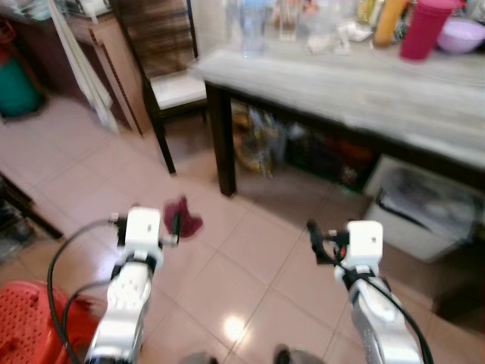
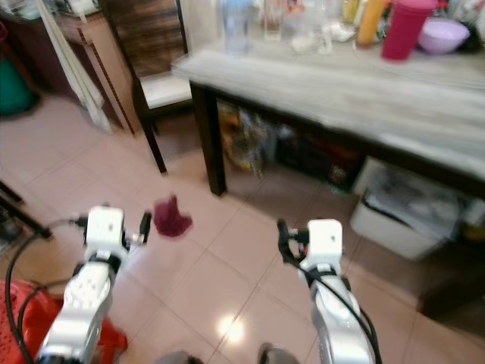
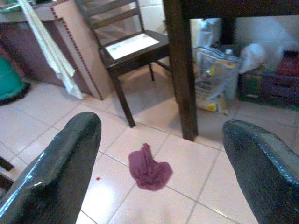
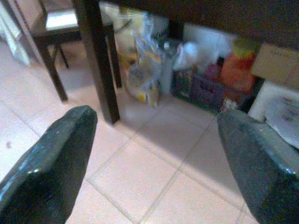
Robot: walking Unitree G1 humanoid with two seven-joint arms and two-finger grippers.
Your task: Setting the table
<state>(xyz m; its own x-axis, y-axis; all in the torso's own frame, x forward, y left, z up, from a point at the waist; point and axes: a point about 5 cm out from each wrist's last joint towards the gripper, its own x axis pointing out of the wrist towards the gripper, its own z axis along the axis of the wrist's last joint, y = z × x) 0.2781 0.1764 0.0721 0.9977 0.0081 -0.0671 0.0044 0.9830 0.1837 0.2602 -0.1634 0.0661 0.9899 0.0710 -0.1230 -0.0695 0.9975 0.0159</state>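
Note:
A grey-topped table on dark legs stands ahead, blurred. At its back edge are a magenta tumbler, a lilac bowl, an orange bottle and clear glasses. A crumpled maroon cloth lies on the tiled floor near the table leg. My left gripper is open, high above the floor short of the cloth. My right gripper is open too, facing the space under the table.
A dark wooden chair with a white seat stands left of the table. Bags and boxes are stored under the table, with a white bin at the right. A red plastic stool sits by my left arm.

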